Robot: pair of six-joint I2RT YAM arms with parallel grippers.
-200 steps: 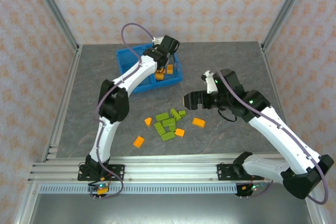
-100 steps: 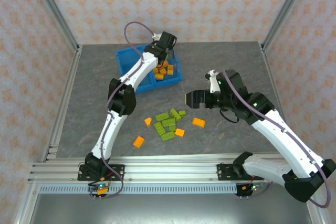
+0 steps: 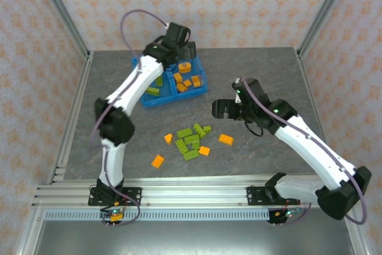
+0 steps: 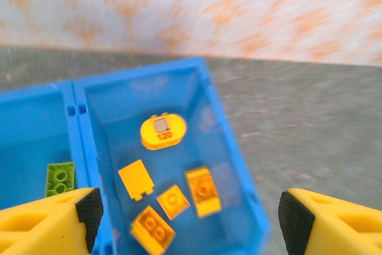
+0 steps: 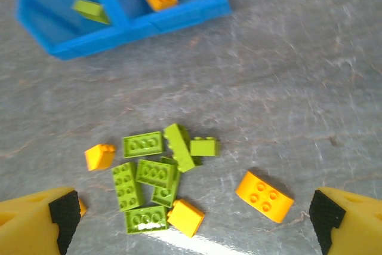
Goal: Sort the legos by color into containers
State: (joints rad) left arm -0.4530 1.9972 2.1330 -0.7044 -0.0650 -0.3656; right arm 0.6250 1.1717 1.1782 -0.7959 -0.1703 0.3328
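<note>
Left pincer [image 4: 191, 213] gapes empty above the blue bin [image 4: 137, 79], right pincer [image 5: 192, 216] (also open) over scattered legos [image 5: 149, 171].

I'm looking down on a grey, stone-veined bench [image 3: 262, 70]. On the right wrist feed its surface is matt with faint pale streaks. Walls [image 3: 239, 4] papered in pale pink with an orange floral motif close it in at the back and on both sides. The left wrist feed catches that wall [image 4: 179, 4], blurred, above the bench's far edge. A left post [image 3: 62, 13] and a right post [image 3: 325, 10], both aluminium, rise from the back corners. A slotted aluminium rail [image 3: 197, 194] runs along the near edge, with a perforated strip [image 3: 197, 214] just below it and then a plain grey metal sheet [image 3: 179, 237].
</note>
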